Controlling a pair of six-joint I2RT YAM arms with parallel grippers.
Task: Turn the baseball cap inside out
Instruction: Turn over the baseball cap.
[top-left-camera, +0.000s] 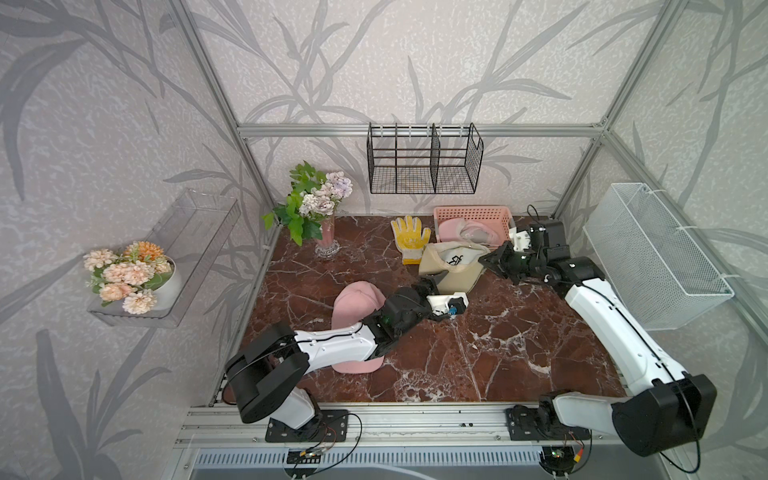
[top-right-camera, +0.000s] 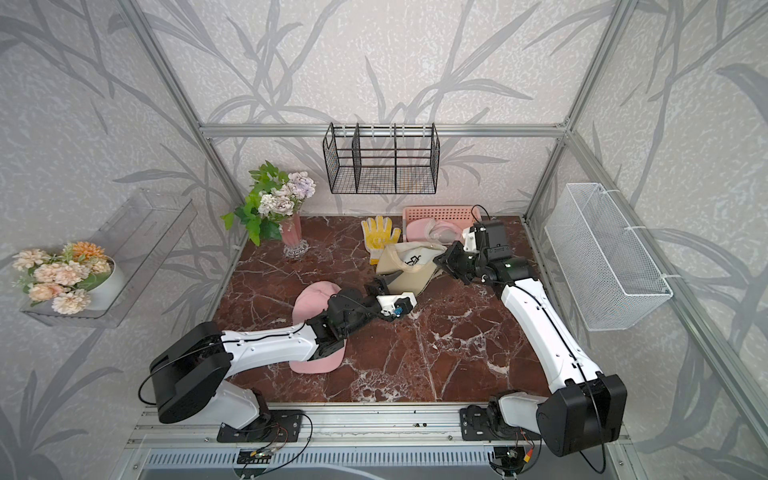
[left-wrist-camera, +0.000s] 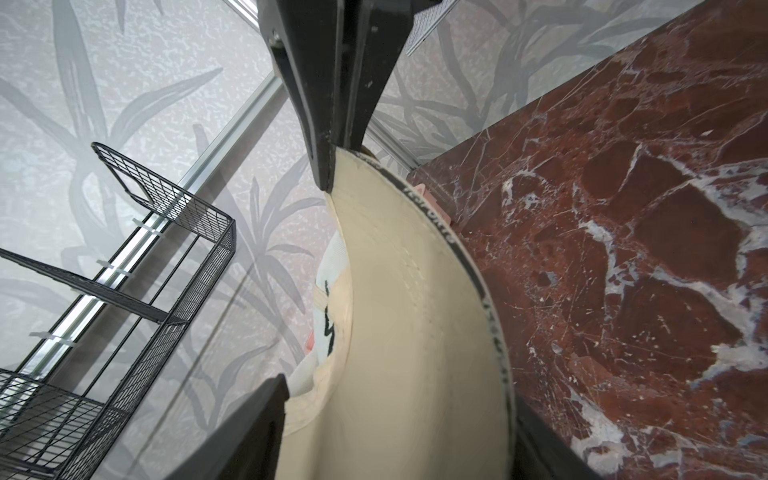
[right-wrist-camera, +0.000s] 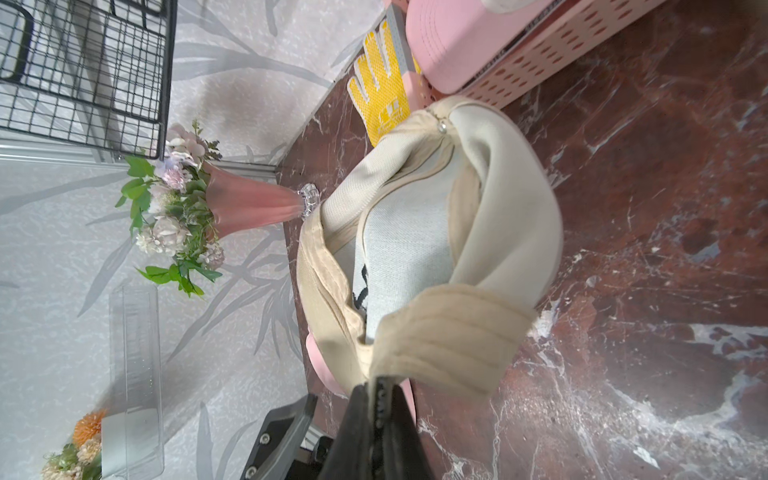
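Two grippers: the left gripper (top-left-camera: 431, 281) and the right gripper (right-wrist-camera: 376, 384) meet at one beige cap (top-left-camera: 451, 270), one on each side of it.
Right gripper: jaws pressed together on a stitched beige fold (right-wrist-camera: 440, 332) at the cap's edge, seen close in the right wrist view.
Left gripper: jaws stand wide with the brim (left-wrist-camera: 415, 311) running between them. One finger (left-wrist-camera: 332, 124) touches the brim's end. Whether they clamp it cannot be told.
Beige cap: toward the back right of the table (top-left-camera: 478, 353), tilted, its opening turned up. The pale lining with a black mark (top-left-camera: 455, 259) shows in both top views.
Nearest neighbours: a yellow glove (top-left-camera: 409, 237) lies just beside the cap, and a pink basket (top-left-camera: 471, 212) stands behind it with a pink cap inside (top-left-camera: 451, 227).
Under the left arm: another pink cap (top-left-camera: 353, 301) lies on the table, partly covered by the forearm.
Back left corner: a pink vase of flowers (top-left-camera: 326, 237).
Walls: a black wire rack (top-left-camera: 424, 166) at the back, a white mesh basket (top-left-camera: 656, 257) on the right, and a clear shelf (top-left-camera: 199, 224) with a flower pot (top-left-camera: 166, 286) on the left.
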